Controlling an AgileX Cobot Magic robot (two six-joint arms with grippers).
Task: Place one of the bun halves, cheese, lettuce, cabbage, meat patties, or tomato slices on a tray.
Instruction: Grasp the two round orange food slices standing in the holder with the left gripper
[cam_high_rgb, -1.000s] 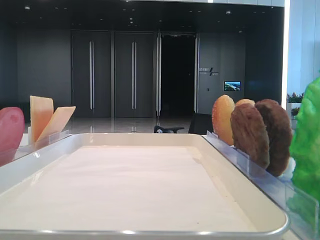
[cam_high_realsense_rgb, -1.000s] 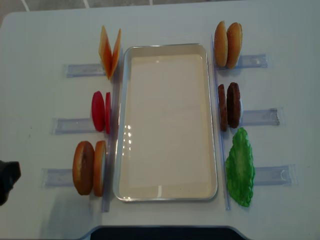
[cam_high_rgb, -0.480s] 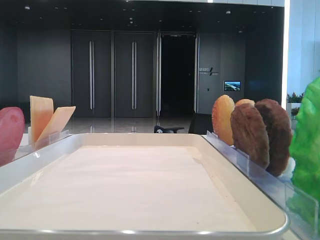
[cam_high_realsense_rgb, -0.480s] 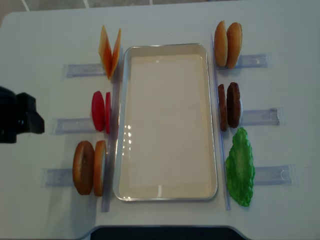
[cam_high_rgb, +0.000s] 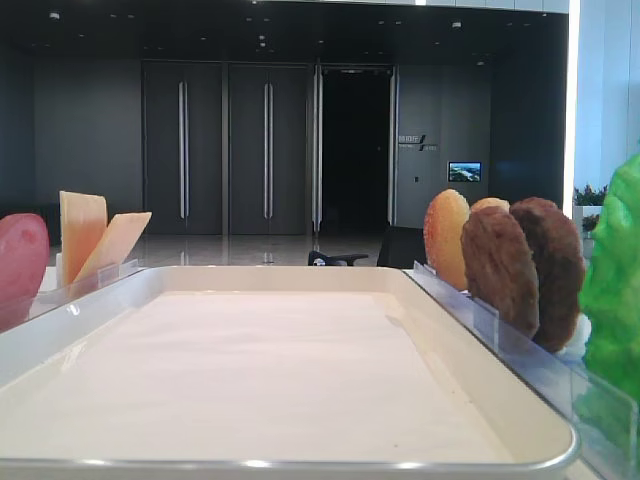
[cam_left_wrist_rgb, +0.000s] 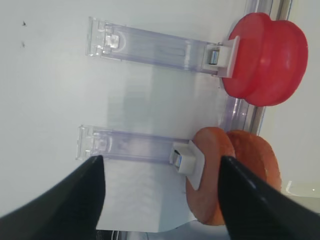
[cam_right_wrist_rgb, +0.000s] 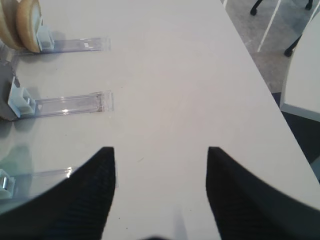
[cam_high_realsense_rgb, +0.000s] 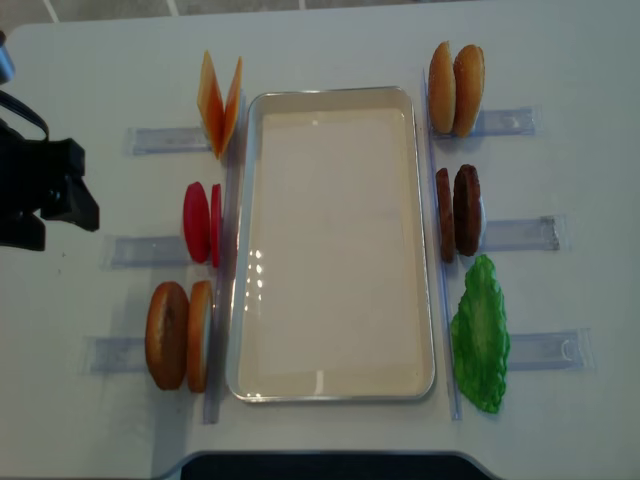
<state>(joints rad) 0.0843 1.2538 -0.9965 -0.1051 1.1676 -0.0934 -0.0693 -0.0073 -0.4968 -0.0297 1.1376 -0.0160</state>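
The cream tray (cam_high_realsense_rgb: 330, 93) lies empty mid-table. On its left stand the cheese (cam_high_realsense_rgb: 220, 105), the tomato slices (cam_high_realsense_rgb: 203, 223) and two bun halves (cam_high_realsense_rgb: 180, 335). On its right are two more bun halves (cam_high_realsense_rgb: 456, 88), the meat patties (cam_high_realsense_rgb: 460, 210) and green lettuce (cam_high_realsense_rgb: 480, 335). No cabbage is in view. My left gripper (cam_left_wrist_rgb: 159, 159) is open above the rail left of the bun halves (cam_left_wrist_rgb: 207, 185), below the tomato slices (cam_left_wrist_rgb: 265, 60). My right gripper (cam_right_wrist_rgb: 160, 150) hangs open over bare table, holding nothing.
Clear plastic rails (cam_high_realsense_rgb: 160, 140) run outward from each food stand. The left arm (cam_high_realsense_rgb: 45, 195) shows at the table's left edge. In the right wrist view the table's right edge (cam_right_wrist_rgb: 260, 65) is close, with floor and chair legs beyond.
The left arm has come in from the front-left corner and moved toward the far side along the table's left edge. The food and tray have not moved.
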